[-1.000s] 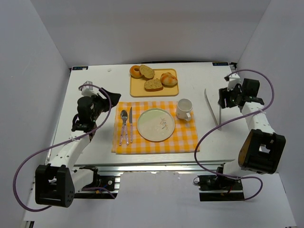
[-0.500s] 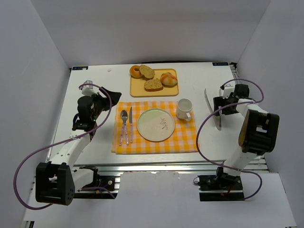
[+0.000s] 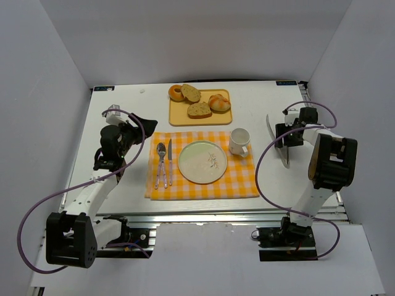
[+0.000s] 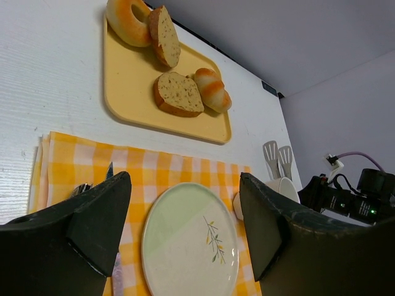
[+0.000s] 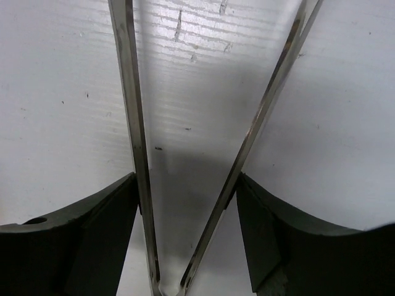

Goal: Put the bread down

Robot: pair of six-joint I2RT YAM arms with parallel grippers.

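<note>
The bread lies flat on the yellow tray at the back, brown and speckled with a darker crust. The pale green plate sits bare on the checked placemat. My right gripper is low over the table at the right, its two fingers pressed against the outer sides of the metal tongs, whose arms still spread in a V. My left gripper hangs open and holds nothing, left of the placemat and facing the plate.
On the tray also lie a ring-shaped bun, a narrower oval slice and a golden roll. A white mug stands right of the plate. A fork and knife lie left of it on the placemat.
My right arm has come almost straight down from above the tongs onto them, and its fingers now close against the tongs' arms. The left arm has not moved.
</note>
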